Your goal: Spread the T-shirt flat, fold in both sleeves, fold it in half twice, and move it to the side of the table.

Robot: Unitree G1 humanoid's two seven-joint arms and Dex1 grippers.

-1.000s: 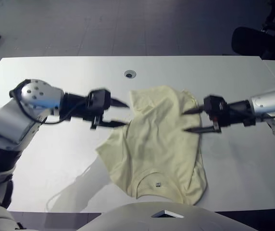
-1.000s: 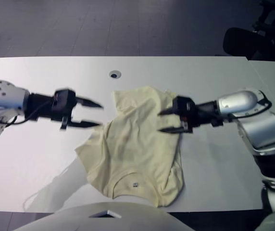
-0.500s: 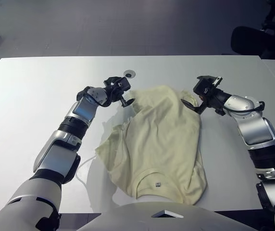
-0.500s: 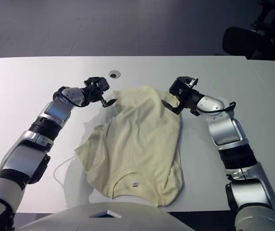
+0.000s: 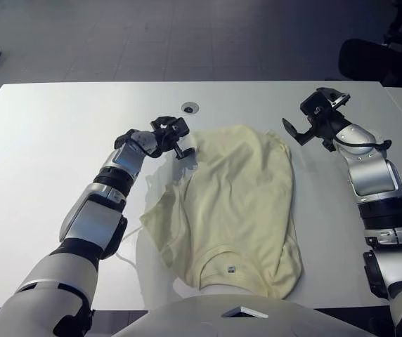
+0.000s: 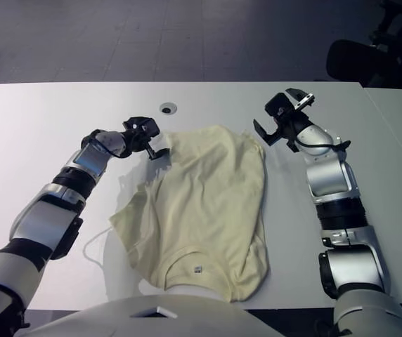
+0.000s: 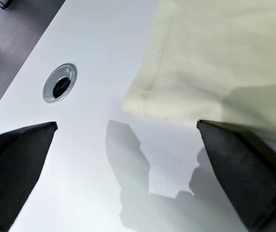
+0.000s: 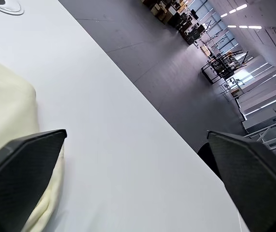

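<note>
A: Where was the T-shirt?
B: Mid-table, rumpled, collar toward the robot and hem at the far end, so the long axis ran away from the body. Left sleeve was bunched out to the left
A: Pincers?
B: Left pincer was released, jaws wide, right at the far-left hem corner. Touching or just beside it, couldn't tell which. Right pincer was also released, off the far-right corner, with the cloth to its left and clearly apart
A: So which arm was nearer?
B: Left. My guess: spreading step, both hem corners needed gripping and pulling outward, and the right had to close in first
A: Surface, room?
B: Smooth white table, a cable hole just past the hem, bare top on either side. Grey floor behind, dark chair far right
</note>
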